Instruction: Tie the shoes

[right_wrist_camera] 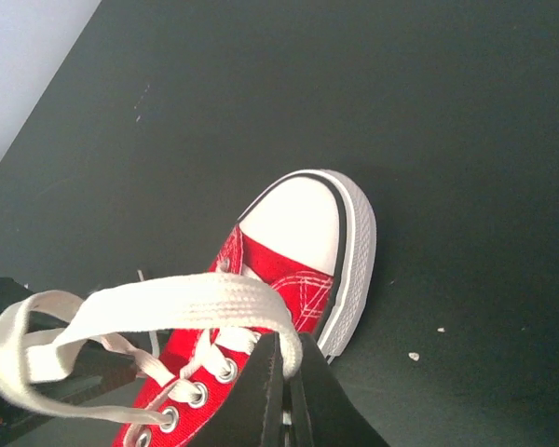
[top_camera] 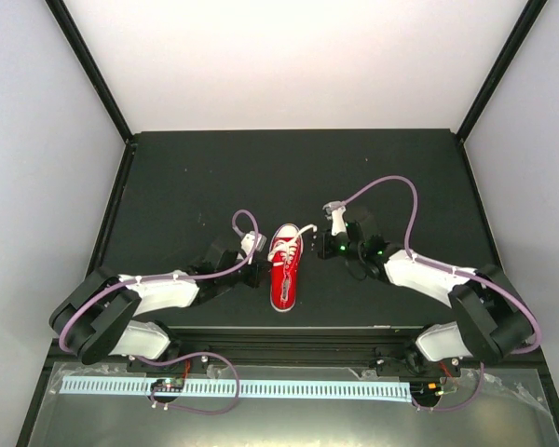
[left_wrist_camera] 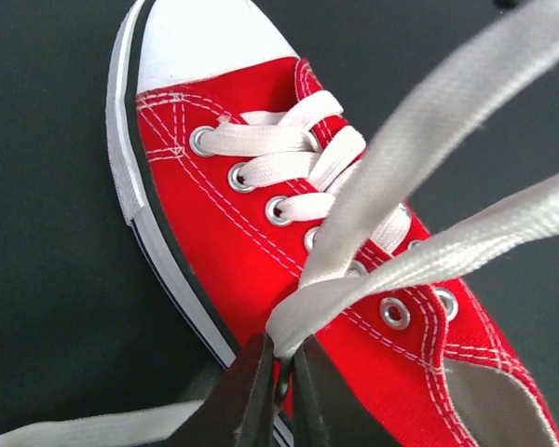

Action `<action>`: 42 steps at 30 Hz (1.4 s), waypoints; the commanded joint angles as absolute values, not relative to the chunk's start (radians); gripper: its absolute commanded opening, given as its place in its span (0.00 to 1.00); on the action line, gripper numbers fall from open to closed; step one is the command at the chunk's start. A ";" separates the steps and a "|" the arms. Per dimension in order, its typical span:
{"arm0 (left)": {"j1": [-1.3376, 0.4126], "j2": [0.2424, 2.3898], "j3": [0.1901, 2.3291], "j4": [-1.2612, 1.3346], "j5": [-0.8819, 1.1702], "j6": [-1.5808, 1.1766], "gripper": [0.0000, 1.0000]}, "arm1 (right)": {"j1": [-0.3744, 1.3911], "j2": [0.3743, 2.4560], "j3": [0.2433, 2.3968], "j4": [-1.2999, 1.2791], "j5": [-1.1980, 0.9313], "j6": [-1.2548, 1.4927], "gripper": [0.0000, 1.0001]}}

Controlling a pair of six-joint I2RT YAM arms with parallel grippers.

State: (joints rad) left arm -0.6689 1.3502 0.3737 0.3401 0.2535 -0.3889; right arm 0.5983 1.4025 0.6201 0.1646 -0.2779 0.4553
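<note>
Your red sneaker (top_camera: 285,270) sits in the middle of the black table (top_camera: 168,186), toe pointing far. It looks light and may slide. The white laces (left_wrist_camera: 419,140) are soft and floppy. Your left gripper (left_wrist_camera: 281,368) and right gripper (right_wrist_camera: 287,368) each pinch one, a good hold, so pull gently

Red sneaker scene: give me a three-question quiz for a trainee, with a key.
1. True or false: the left end effector and the right end effector are each shut on the white laces.
2. The toe cap of the red sneaker is: A white, B black, C red.
3. How many shoes stand on the black table?
Key: 1 true; 2 A; 3 one.
</note>
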 commanded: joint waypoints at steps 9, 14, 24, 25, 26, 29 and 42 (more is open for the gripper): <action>-0.672 1.294 0.403 0.236 0.125 -0.428 0.02 | 0.517 1.231 0.522 0.109 -0.174 0.521 0.02; -0.645 1.246 0.405 0.153 0.080 -0.430 0.01 | 0.392 1.122 0.479 -0.014 -0.141 0.544 0.02; -0.556 1.185 0.392 0.063 0.152 -0.430 0.02 | 0.027 0.889 0.379 -0.188 -0.206 0.573 0.02; -0.552 1.189 0.390 0.071 0.176 -0.425 0.02 | -0.009 0.882 0.375 -0.196 -0.223 0.569 0.02; -0.549 1.194 0.388 0.077 0.197 -0.418 0.02 | -0.026 0.877 0.372 -0.201 -0.241 0.566 0.02; -0.540 1.216 0.395 0.056 0.194 -0.408 0.02 | -0.051 0.879 0.365 -0.211 -0.243 0.565 0.02; -0.373 1.160 0.375 -0.039 0.156 -0.530 0.02 | -0.095 0.884 0.276 -0.217 -0.221 0.657 0.02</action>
